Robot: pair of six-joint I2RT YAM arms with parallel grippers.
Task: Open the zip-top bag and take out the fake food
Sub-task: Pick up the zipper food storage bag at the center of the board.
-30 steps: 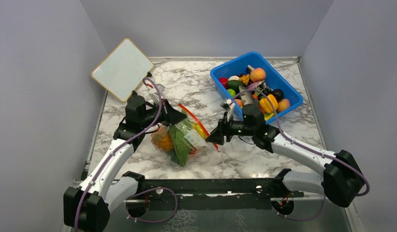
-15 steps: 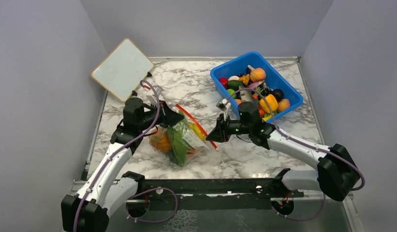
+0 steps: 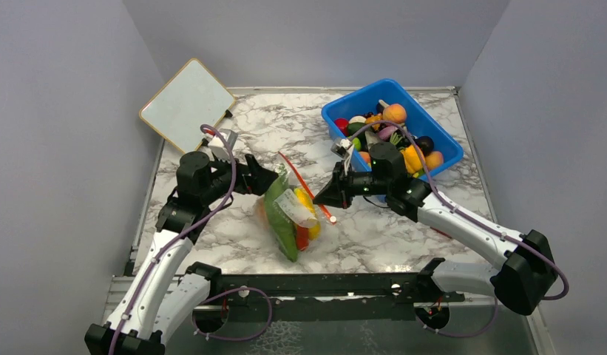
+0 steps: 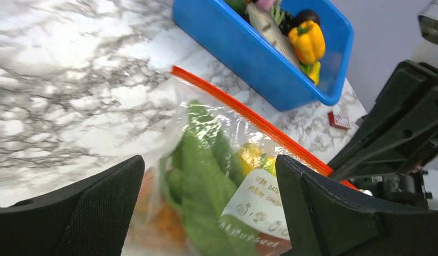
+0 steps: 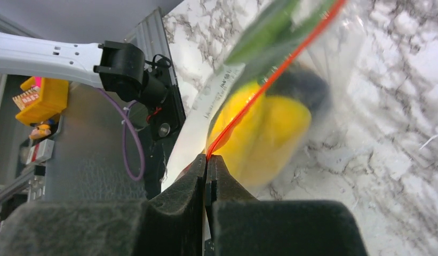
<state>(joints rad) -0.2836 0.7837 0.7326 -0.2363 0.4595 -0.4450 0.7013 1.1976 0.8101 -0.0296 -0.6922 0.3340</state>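
Observation:
The clear zip-top bag point(image 3: 289, 218) hangs from my right gripper over mid-table with its red-orange zip strip point(image 3: 304, 185) raised on the right side. Inside it is fake food: a long green leaf point(image 3: 279, 214), a yellow piece point(image 3: 307, 207) and something orange point(image 4: 158, 218). My right gripper point(image 3: 320, 201) is shut on the near end of the zip strip point(image 5: 243, 114), with the yellow piece point(image 5: 270, 133) just beyond the jaws. My left gripper point(image 3: 259, 177) stands open at the bag's upper left, holding nothing. In the left wrist view the bag point(image 4: 216, 176) is between and below the spread fingers point(image 4: 94, 213).
A blue bin point(image 3: 352, 95) full of toy fruits and vegetables stands at the back right, right behind my right arm; its wall point(image 4: 243, 53) shows in the left wrist view. A small whiteboard point(image 3: 187, 106) leans at the back left. A small red item point(image 4: 339, 119) lies on the marble.
My left gripper has opened, let go of the bag and drawn back to the left. My right gripper has closed on the zip strip. The bag now hangs more upright.

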